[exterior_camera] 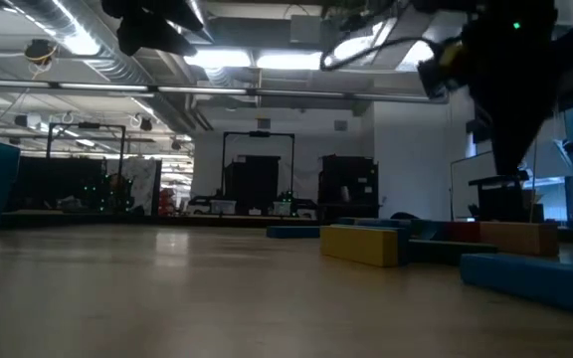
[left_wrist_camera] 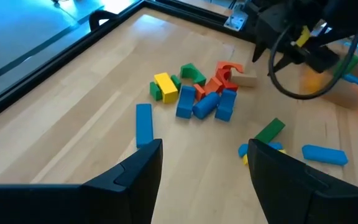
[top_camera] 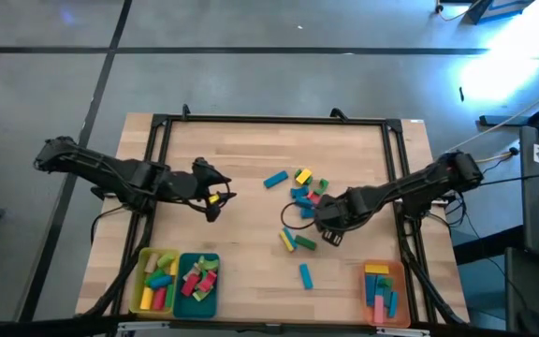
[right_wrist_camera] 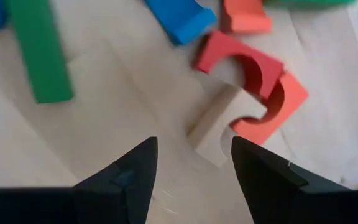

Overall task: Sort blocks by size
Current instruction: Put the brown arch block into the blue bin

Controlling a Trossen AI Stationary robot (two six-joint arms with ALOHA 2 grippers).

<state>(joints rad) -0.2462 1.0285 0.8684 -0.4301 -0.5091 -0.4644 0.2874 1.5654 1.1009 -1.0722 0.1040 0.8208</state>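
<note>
Wooden surface (top_camera: 232, 159) holds three partly filled trays (top_camera: 178, 283) near, yet loose blocks (top_camera: 302, 192) remain right of centre, under the right gripper (right_wrist_camera: 192, 163), jaws spread; left gripper (left_wrist_camera: 204, 163) hovers likewise spread.

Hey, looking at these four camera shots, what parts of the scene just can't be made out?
- High view: the right gripper and its arm cover part of the loose blocks.
- High view: blocks in the yellow tray, teal tray and orange tray are too small to compare sizes.
- Low view: the trays are mostly out of frame; a near blue block is cut by the edge.
- Right wrist view: a green block runs off the edge.
</note>
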